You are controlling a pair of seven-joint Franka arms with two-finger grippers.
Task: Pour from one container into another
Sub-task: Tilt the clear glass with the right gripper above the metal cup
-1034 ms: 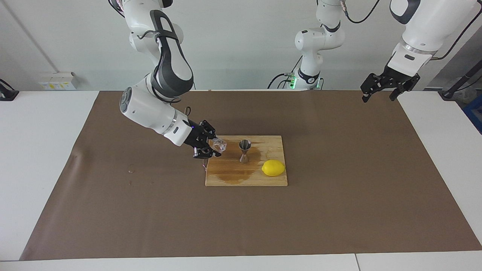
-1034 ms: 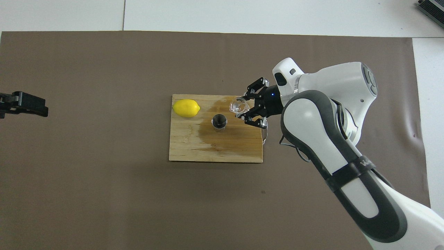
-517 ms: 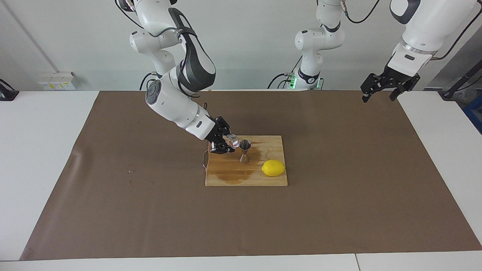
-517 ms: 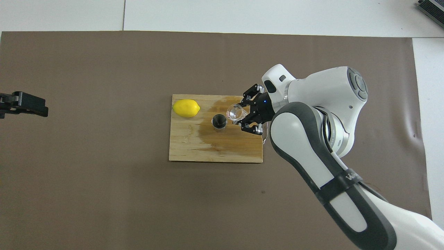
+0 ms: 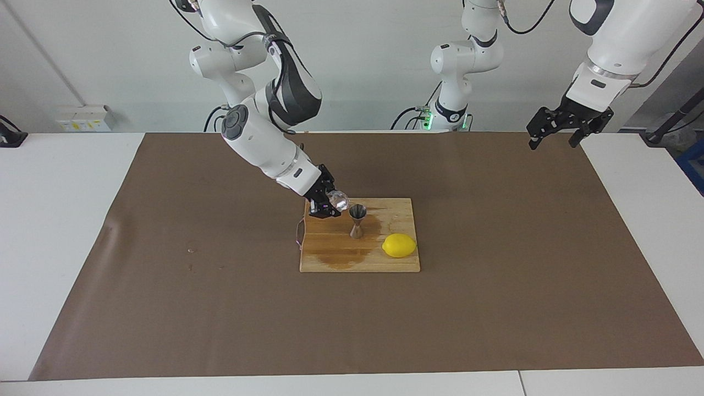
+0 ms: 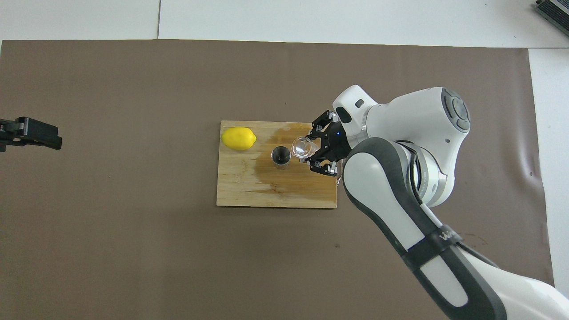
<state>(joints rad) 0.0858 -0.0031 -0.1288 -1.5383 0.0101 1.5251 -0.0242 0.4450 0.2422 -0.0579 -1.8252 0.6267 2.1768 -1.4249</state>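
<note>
Since the earlier frames, the right gripper [image 5: 329, 206] has moved only a little over the cutting board [image 5: 335, 258], and the clear glass vessel [image 5: 339, 202] clamped between its fingers is now held tipped just beside the rim of the steel jigger [image 5: 357, 220], at about 9 o'clock of it in the facing view. In the overhead view the glass vessel [image 6: 302, 147] lies at about 2 o'clock of the jigger [image 6: 281, 157], its mouth turned toward it, the 2 rims almost meeting. The jigger stands upright near the middle of the wooden board [image 6: 240, 195], on a dark wet patch [image 6: 293, 180] that spreads toward the right arm's end in the overhead view. A lemon [image 5: 399, 245] rests on the board at about 4 o'clock of the jigger in the facing view. The step in hand is judged to be the approach just ahead of the pour: next, the vessel's lip would need bringing over the small upper cone and tilting slowly, since the target is narrow. Whether any liquid is in the vessel or the jigger cannot be told. The left gripper [image 5: 558, 129] waits with jaws spread over the mat's edge at the left arm's end.
</note>
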